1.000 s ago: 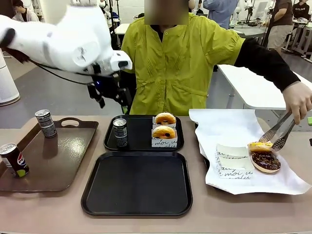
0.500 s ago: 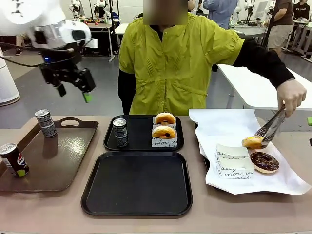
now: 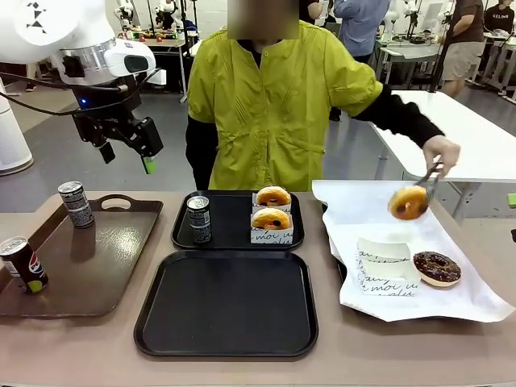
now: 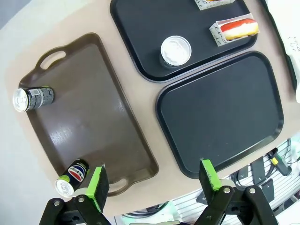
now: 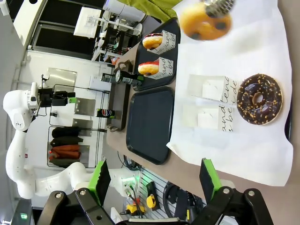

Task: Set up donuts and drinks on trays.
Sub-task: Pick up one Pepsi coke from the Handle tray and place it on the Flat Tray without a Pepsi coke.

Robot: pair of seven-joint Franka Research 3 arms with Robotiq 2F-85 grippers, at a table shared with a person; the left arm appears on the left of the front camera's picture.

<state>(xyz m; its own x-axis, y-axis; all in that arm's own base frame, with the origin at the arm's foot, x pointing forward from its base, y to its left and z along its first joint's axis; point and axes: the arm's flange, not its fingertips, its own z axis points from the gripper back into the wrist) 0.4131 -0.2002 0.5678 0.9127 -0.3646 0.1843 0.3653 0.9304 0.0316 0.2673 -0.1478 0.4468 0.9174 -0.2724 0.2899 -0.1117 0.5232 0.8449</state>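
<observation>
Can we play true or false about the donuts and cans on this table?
The far tray holds two donuts and one grey can. True.
The chocolate donut sits on a black tray. False: it lies on the white paper.
The person's tongs hold a yellow donut. True.
The Pepsi can stands on a black tray. False: it stands on the brown tray.
The left gripper holds a can. False: its fingers are open, holding nothing.

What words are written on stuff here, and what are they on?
"moi u": sleeve of the nearer donut on the far tray.
"moi u": empty sleeve on the white paper.
Pepsi can: logo, letters too small.
Grey can on the brown tray, other grey can beside the donuts: print too small.
</observation>
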